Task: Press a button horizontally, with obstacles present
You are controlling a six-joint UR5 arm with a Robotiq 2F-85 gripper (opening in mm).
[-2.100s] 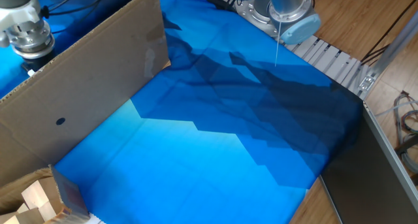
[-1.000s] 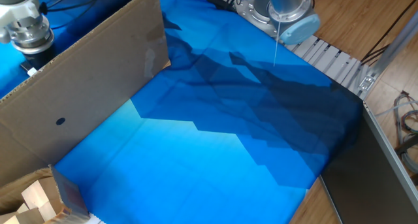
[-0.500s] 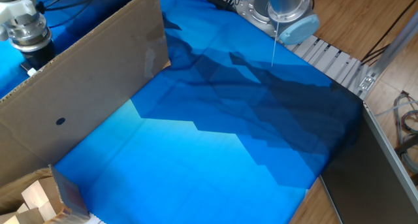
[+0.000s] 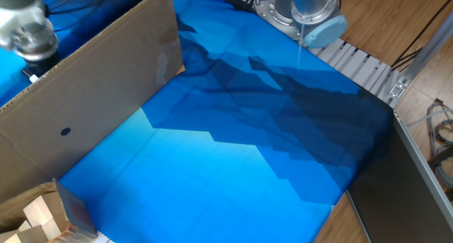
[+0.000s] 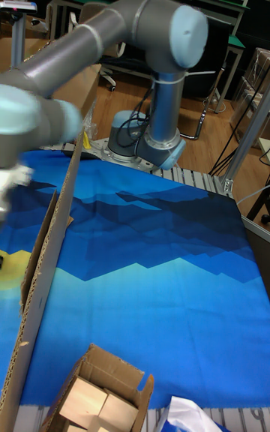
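A long brown cardboard panel (image 4: 92,94), the obstacle, stands on edge across the left of the blue cloth. It has a small dark round hole (image 4: 65,131) and a taped patch (image 4: 167,59). In the tall fixed view the panel (image 5: 46,252) shows almost edge-on. My gripper (image 4: 39,55) sits behind the panel's top edge at the far left, blurred by motion. Its fingers are hidden by the cardboard. The blurred wrist (image 5: 30,121) hangs on the panel's far side. The button is hidden behind the panel.
An open cardboard box with pale wooden blocks (image 4: 39,215) sits at the near left corner, and shows again as the box (image 5: 97,398). The arm's base (image 4: 304,9) stands at the back beside a grey ribbed rail (image 4: 361,62). A dark panel (image 4: 407,193) borders the right side.
The wrist behind the panel has crept slightly up and away along the panel's top edge and is now motion-blurred. The panel and the box have not moved.
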